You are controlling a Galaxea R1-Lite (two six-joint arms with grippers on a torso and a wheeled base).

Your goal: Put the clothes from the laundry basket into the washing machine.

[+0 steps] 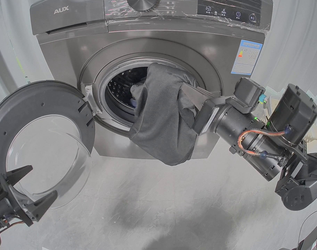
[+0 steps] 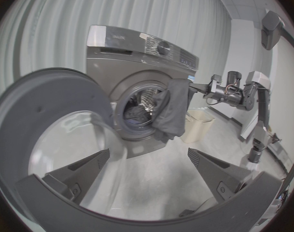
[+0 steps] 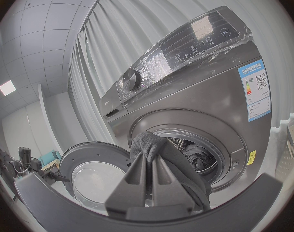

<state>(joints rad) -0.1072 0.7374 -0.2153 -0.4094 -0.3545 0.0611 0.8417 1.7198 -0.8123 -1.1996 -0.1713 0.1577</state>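
A grey washing machine (image 1: 158,46) stands ahead with its round door (image 1: 40,129) swung open to the left. My right gripper (image 1: 184,87) is shut on a dark grey garment (image 1: 162,118) just in front of the drum opening (image 1: 125,87); the cloth hangs down past the opening's lower rim. In the right wrist view the gripper (image 3: 150,160) pinches the garment (image 3: 182,168) between closed fingers. More dark clothes (image 2: 137,113) lie inside the drum. My left gripper (image 1: 31,183) stands open at the lower left, by the door glass, holding nothing.
A cream laundry basket (image 2: 198,126) stands on the floor to the right of the machine; its rim (image 3: 290,152) shows beside the right arm. Pale curtains hang behind the machine. Bare grey floor (image 1: 165,205) stretches in front.
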